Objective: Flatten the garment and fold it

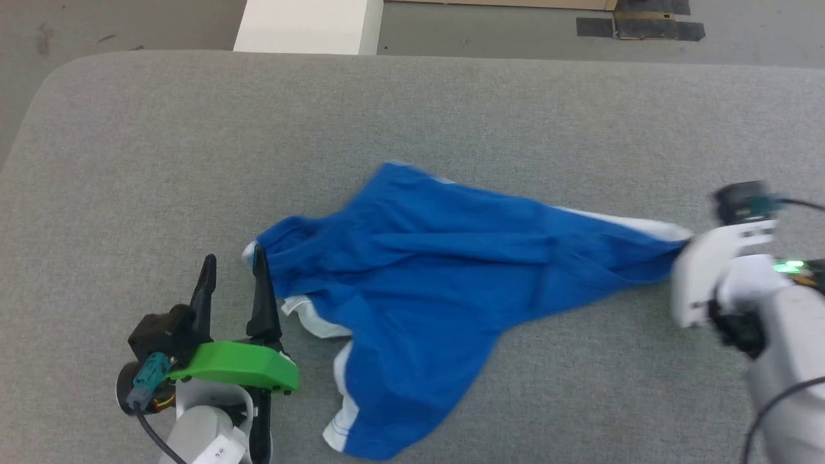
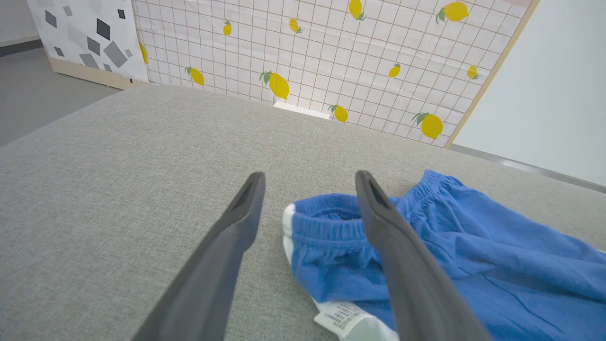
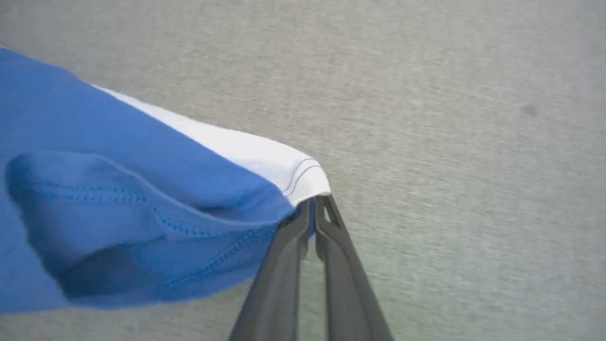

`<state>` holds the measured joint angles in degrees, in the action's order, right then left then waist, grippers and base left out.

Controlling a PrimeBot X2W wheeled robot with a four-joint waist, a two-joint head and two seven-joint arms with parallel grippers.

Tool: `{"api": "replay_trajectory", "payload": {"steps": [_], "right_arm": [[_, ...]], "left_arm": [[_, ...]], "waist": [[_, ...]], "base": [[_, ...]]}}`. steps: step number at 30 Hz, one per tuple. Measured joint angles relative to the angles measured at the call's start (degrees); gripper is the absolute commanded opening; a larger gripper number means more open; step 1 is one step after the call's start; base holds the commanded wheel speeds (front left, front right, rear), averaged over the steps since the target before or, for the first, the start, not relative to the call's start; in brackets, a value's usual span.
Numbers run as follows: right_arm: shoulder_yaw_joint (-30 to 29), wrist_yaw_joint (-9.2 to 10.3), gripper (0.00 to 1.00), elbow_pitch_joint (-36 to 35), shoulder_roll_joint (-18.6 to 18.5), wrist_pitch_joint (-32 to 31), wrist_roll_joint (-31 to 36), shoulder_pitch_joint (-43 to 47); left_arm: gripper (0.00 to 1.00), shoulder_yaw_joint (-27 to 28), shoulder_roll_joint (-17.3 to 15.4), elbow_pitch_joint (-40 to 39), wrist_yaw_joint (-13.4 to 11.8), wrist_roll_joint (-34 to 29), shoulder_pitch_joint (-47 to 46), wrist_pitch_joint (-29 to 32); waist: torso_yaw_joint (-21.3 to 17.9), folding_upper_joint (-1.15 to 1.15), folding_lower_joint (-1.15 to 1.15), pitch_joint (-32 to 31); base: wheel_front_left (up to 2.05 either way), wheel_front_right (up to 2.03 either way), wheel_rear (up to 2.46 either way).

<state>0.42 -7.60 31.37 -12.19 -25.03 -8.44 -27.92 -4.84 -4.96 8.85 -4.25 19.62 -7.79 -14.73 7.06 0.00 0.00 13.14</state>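
Dark jaws; green wrist bracket (image 1: 238, 366); white forearm (image 1: 789, 354), perhaps green-lit.

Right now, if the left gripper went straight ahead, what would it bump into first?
Probably nothing close by: the shorts' waistband corner lies on the table, below the right finger of the left gripper. How high the gripper hovers is unclear.

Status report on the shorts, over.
Left gripper open at waistband. Right gripper shut on white-striped leg hem. Blue shorts crumpled, unfolded, on grey padded surface.

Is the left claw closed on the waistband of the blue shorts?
No, the left claw stands open; the waistband corner of the shorts lies ungripped below its right finger.
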Motion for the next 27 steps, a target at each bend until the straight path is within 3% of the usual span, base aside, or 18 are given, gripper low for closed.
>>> {"api": "replay_trajectory", "payload": {"steps": [4,5,6,11,19,24,27], "right_arm": [[-5.0,0.0,0.0,-0.2,-3.1,-0.7,2.0,0.0],[-5.6,0.0,0.22,-0.2,-3.0,-0.7,2.0,0.0],[-6.1,0.0,0.99,-0.2,-2.6,-0.7,1.9,0.0],[-10.5,0.0,1.0,-3.6,0.6,2.4,0.6,1.9],[-17.8,0.02,1.0,-20.2,8.6,7.9,-3.5,14.9],[-17.3,0.02,1.0,-25.2,9.3,9.0,-10.3,23.2],[-16.2,0.02,1.0,-26.7,9.3,10.0,-12.2,25.7]], "left_arm": [[1.0,0.6,0.0,0.1,0.6,-0.4,-0.2,0.0],[1.0,0.7,0.1,0.3,0.7,-0.5,-0.3,0.0],[1.0,0.8,0.1,0.4,0.7,-0.5,-0.4,0.0],[1.0,1.3,0.2,1.6,1.2,-0.6,-0.4,0.0],[1.0,1.8,-0.3,2.5,1.7,-0.6,0.3,0.0],[1.0,1.8,-0.6,2.4,2.0,-0.4,0.6,1.3],[1.0,0.6,-0.8,2.4,2.5,-0.1,-1.4,5.3]], "waist": [[-0.1,0.0,0.0,0.0],[-0.1,0.0,0.0,-0.1],[-0.1,0.0,0.0,-0.3],[-0.4,0.0,0.0,-1.5],[-1.9,0.0,0.0,-5.1],[-4.3,0.0,0.0,-6.6],[-5.9,0.0,0.0,-7.1]], "base": [[0.0,0.0,0.0],[0.0,0.0,0.0],[0.0,0.0,0.0],[0.0,0.0,0.0],[0.0,0.0,0.0],[0.0,0.0,0.0],[0.0,0.0,0.0]]}}
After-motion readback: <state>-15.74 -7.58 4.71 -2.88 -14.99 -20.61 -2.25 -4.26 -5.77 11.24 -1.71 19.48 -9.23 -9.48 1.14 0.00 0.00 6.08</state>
